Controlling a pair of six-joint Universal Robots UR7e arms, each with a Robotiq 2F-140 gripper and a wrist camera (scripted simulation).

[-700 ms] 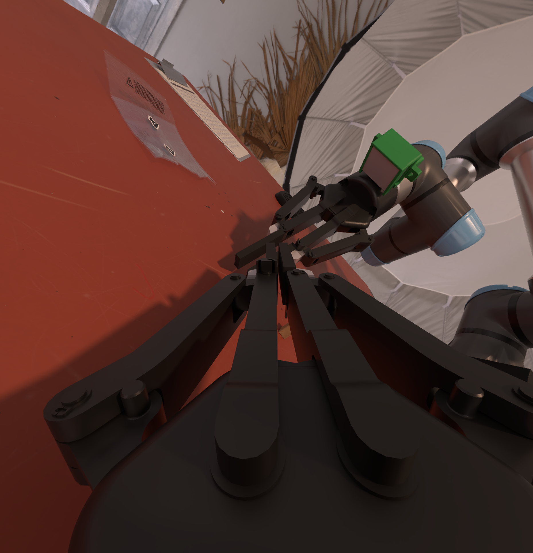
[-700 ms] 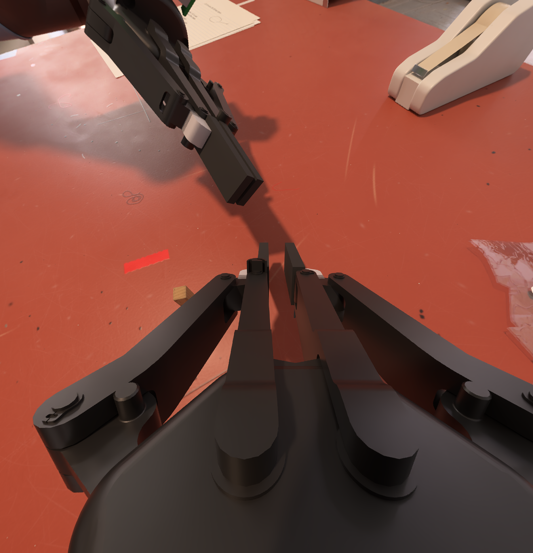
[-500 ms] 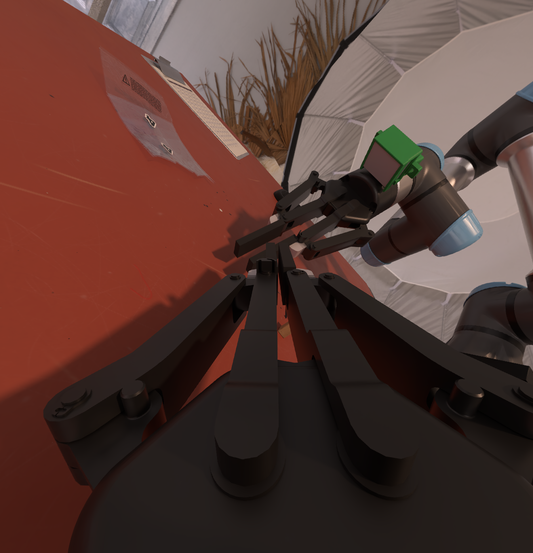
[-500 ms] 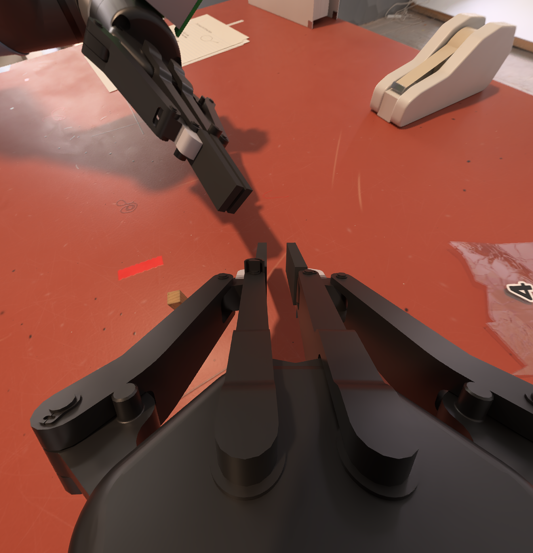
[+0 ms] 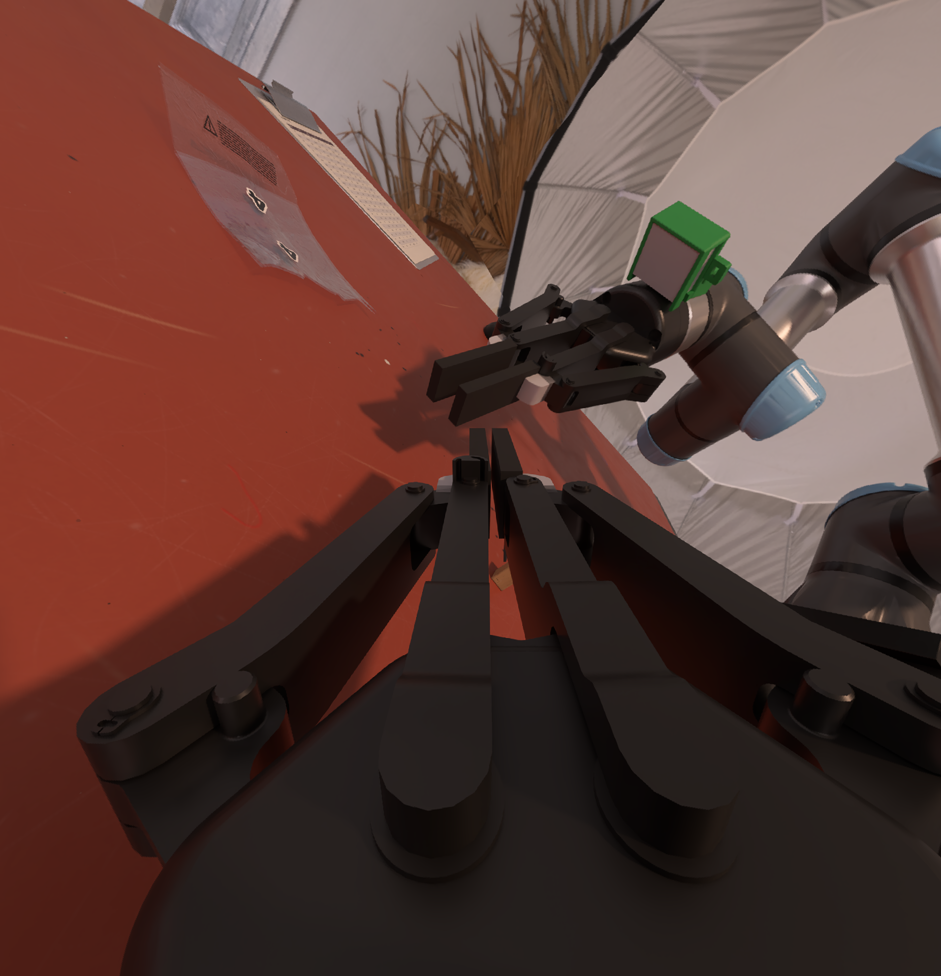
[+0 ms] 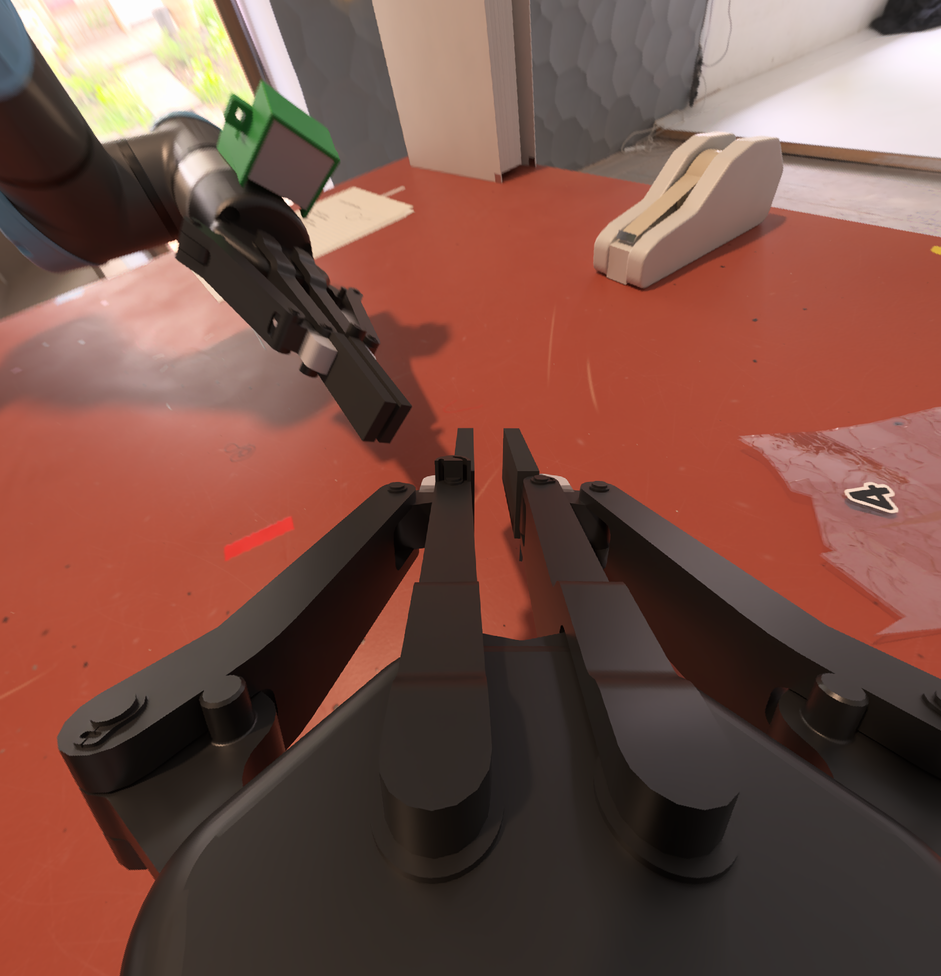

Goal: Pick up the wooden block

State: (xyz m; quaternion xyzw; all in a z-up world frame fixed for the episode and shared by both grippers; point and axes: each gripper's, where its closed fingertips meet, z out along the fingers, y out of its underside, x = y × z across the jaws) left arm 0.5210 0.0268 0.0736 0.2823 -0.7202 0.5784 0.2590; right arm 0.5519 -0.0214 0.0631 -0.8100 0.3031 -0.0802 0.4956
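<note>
Right gripper lifted since earlier, fingers slightly parted, empty; left gripper fingers closed, empty

On the red counter we see a clear plastic bag lying flat at the far left of the left wrist view; it carries a warning triangle, a block of small dark print and two black-and-white stickers. In the right wrist view the same bag lies at the right, one sticker facing up. A sheet of paper at the far left bears faint marks too small for us to read.
</note>
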